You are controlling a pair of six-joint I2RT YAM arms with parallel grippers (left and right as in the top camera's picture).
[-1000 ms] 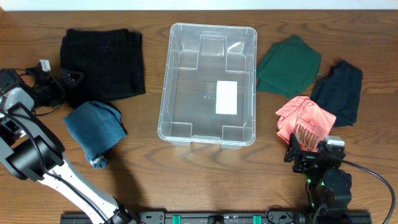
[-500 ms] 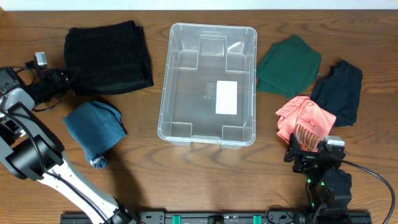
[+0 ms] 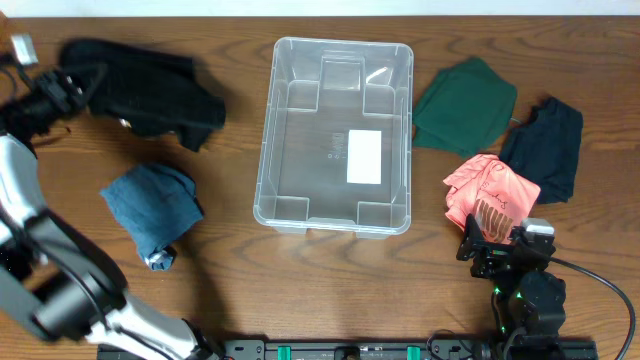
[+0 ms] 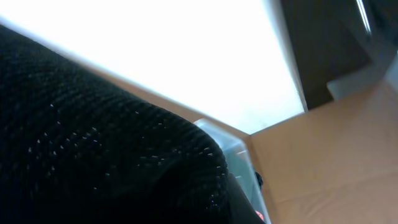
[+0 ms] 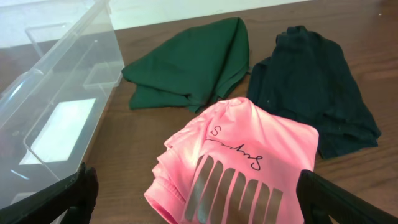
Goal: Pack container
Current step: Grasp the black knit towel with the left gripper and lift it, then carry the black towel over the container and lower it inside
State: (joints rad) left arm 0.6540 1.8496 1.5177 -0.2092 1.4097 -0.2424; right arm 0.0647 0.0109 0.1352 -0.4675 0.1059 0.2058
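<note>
Overhead has the left tool (image 3: pixel 68 82) clamped on the black knit (image 3: pixel 150 95) by the far-left corner and the right tool (image 3: pixel 492 243) gaping open near the front edge, so I'd carry it high over the rim and drop it flat into the container (image 3: pixel 310 140) mid-way across the counter (image 3: pixel 300 285).

Pink shirt (image 5: pixel 249 140): displaying a dark handwritten word beginning with "S", the rest unreadable, above large stripes running off frame. White label (image 3: pixel 364 157) in container (image 3: pixel 310 140): showing nothing readable.
</note>
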